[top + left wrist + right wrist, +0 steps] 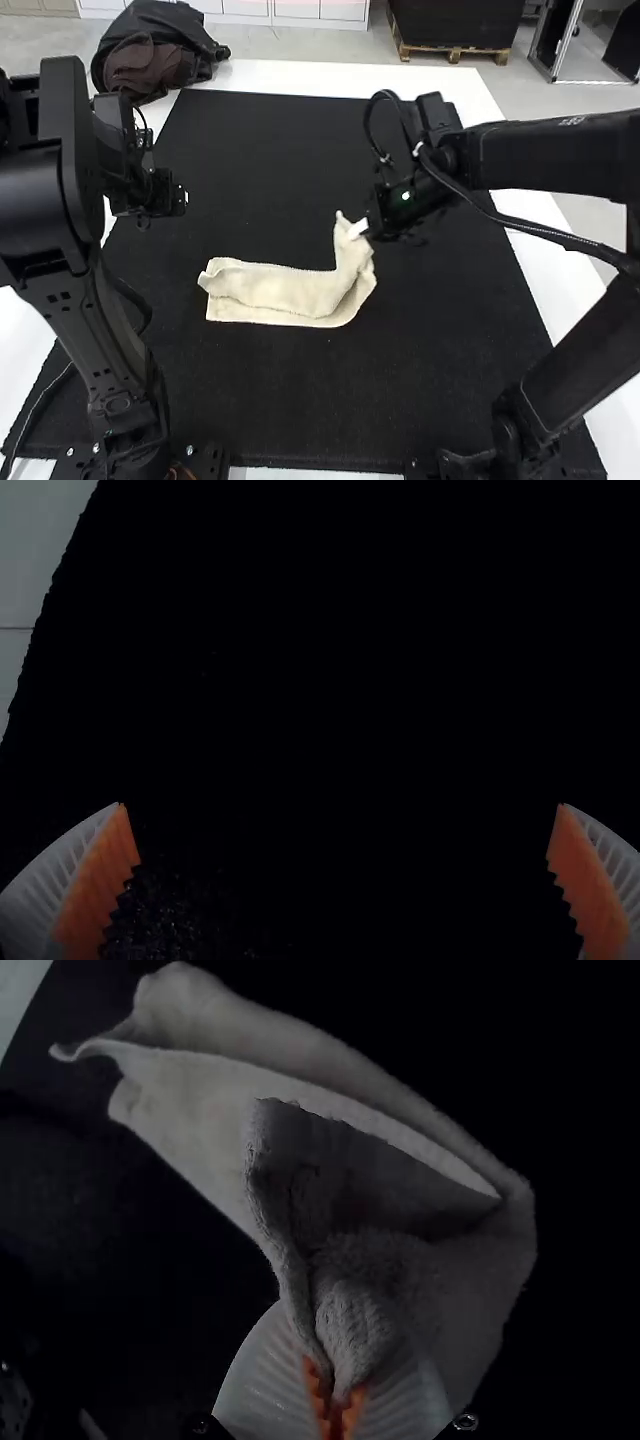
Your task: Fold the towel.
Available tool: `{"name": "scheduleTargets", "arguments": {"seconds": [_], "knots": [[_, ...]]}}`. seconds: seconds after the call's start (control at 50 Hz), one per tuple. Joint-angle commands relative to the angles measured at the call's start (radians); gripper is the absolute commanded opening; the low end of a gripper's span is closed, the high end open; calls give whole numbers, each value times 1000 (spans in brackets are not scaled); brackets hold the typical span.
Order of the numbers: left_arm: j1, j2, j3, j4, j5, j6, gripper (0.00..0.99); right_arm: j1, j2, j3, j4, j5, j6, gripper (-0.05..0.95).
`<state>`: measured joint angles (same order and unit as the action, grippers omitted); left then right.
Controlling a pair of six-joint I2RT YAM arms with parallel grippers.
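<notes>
Starting from the left: the black left arm (75, 260) stands at this side of the white table (20, 330).
Left gripper (160, 197): it is over the left part of the black mat (270, 150); in its wrist view, the 2 fingers are spread wide, with orange pads (97, 885) facing each other and the mat between them.
Dark bundle (155, 50): it lies at the far left corner of the table, with some brown cloth in it.
Towel (285, 290): cream-coloured, it is near the middle of the mat, folded over lengthwise, the lower layer showing along the near side. Its right end is raised.
Right gripper (360, 228): it is pinching a gathered part of this raised end; in its wrist view, the cloth is tight between the 2 orange pads.
Right arm (550, 155): it reaches inward from the right side, over the mat.
</notes>
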<state>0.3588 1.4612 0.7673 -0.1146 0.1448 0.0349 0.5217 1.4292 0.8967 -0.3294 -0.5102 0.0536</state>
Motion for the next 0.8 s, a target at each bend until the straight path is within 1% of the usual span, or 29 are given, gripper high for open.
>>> {"name": "scheduleTargets", "arguments": {"seconds": [0.0,0.12,0.34,0.42,0.58,0.78], "knots": [[-3,7,-5,9,-17,-21,962,66,31,47,23,-22,61,-26],[-3,7,-8,16,-19,-33,962,115,66,76,44,-24,75,-26],[-3,7,-14,36,-28,-40,961,195,151,136,99,-24,101,-26],[-3,7,-22,44,-28,-49,962,221,181,159,105,-24,103,-26],[0,8,-37,59,-28,-49,962,276,243,205,138,-24,117,-26],[2,7,-54,81,-28,-52,962,322,324,274,161,-24,121,-26]]}}
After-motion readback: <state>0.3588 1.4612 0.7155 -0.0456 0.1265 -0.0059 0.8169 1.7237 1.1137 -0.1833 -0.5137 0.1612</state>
